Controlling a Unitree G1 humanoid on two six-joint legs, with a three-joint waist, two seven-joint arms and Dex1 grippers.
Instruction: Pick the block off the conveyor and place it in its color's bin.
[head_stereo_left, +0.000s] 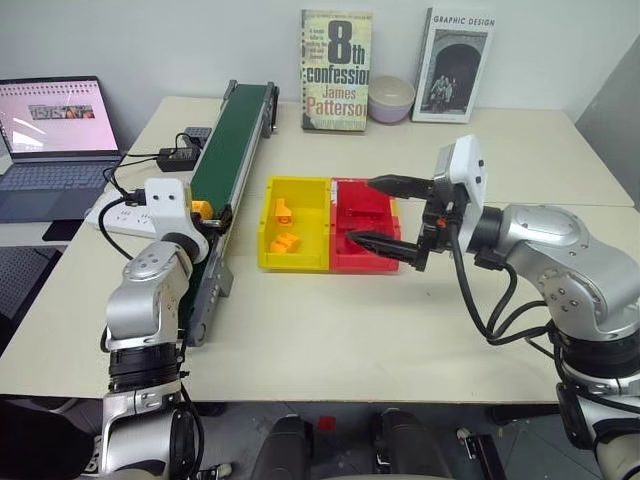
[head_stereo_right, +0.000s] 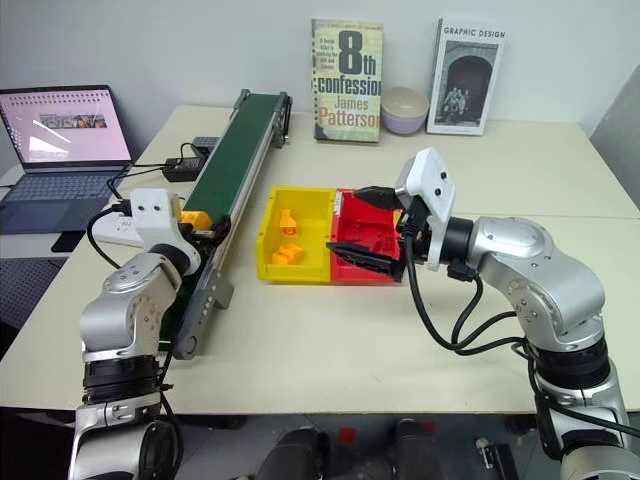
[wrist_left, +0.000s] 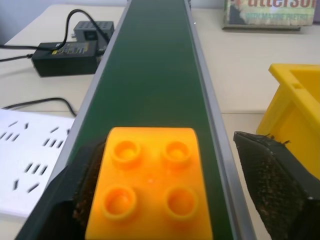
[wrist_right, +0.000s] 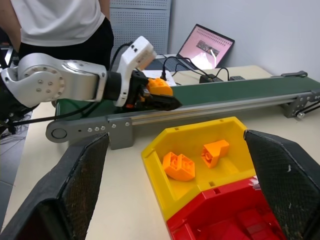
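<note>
Left gripper (wrist_left: 165, 200) brackets the block (wrist_left: 150, 185) on the conveyor (wrist_left: 150, 75), seemingly touching just 1 finger; right gripper (head_stereo_left: 385, 213) gapes above the red tray (head_stereo_left: 365, 205).

Each arm is built from rounded silver-grey metallic housings joined by black segments. A white rectangular wrist module sits behind the left gripper (wrist_right: 162, 100) and the right gripper (head_stereo_left: 385, 212). Black cables loop along the right forearm. The fingers (wrist_left: 275, 185) are black, tapered, with coarse textured pads.
</note>
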